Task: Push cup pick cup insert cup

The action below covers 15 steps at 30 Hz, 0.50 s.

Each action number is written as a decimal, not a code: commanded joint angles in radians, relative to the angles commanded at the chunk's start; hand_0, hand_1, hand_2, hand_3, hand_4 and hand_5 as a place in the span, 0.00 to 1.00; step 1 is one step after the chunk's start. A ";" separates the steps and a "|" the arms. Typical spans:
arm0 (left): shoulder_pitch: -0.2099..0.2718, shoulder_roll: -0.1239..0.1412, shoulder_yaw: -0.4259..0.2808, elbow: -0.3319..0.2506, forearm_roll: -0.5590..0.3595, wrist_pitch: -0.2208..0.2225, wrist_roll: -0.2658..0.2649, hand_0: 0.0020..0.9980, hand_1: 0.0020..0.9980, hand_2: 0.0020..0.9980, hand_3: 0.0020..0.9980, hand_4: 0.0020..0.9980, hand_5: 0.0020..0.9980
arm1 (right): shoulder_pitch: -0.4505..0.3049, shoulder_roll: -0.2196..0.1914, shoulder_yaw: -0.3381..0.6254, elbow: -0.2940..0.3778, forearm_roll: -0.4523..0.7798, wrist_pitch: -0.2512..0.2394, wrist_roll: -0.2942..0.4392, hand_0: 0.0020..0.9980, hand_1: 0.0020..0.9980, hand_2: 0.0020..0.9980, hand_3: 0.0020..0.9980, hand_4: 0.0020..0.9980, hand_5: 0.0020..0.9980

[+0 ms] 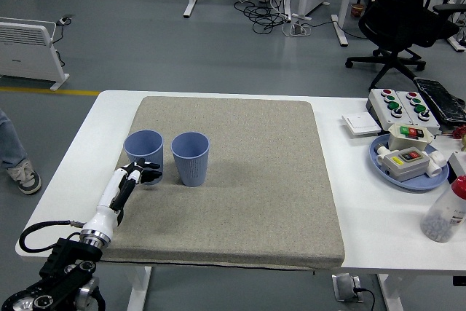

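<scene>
Left hand (143, 171): black fingers (151, 166) spread, holding nothing, tips against near wall of left ribbed blue plastic cup (143, 150). Cups: 2, upright, second (191, 158) just beside, both on grey fabric mat (247, 180) over white table (364, 202)

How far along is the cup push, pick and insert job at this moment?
Early stage. Both ribbed blue plastic cups stand upright and apart on the grey fabric mat: the left cup and the right cup. In hand: the robot's left hand sits at the left cup's near base, seemingly pushing; a grip is not evident. Left: picking one cup and inserting it into the other.
</scene>
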<state>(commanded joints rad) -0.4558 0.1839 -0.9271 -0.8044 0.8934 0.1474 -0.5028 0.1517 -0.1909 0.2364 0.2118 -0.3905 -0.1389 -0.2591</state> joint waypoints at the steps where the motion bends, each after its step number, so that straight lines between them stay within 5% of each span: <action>1: -0.007 -0.002 0.005 0.011 -0.005 -0.001 -0.002 0.69 0.63 0.56 0.58 0.54 1.00 | 0.000 0.000 0.001 0.000 -0.002 0.000 0.000 0.71 0.61 0.69 0.62 0.19 0.54; 15: -0.099 -0.036 0.056 0.137 -0.068 -0.009 -0.021 0.69 0.63 0.56 0.57 0.53 1.00 | -0.003 0.000 0.005 0.001 -0.010 0.002 -0.002 0.71 0.61 0.69 0.62 0.19 0.54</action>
<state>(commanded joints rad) -0.5549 0.1477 -0.8714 -0.6671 0.8250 0.1381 -0.5235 0.1483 -0.1908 0.2414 0.2124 -0.4000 -0.1373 -0.2612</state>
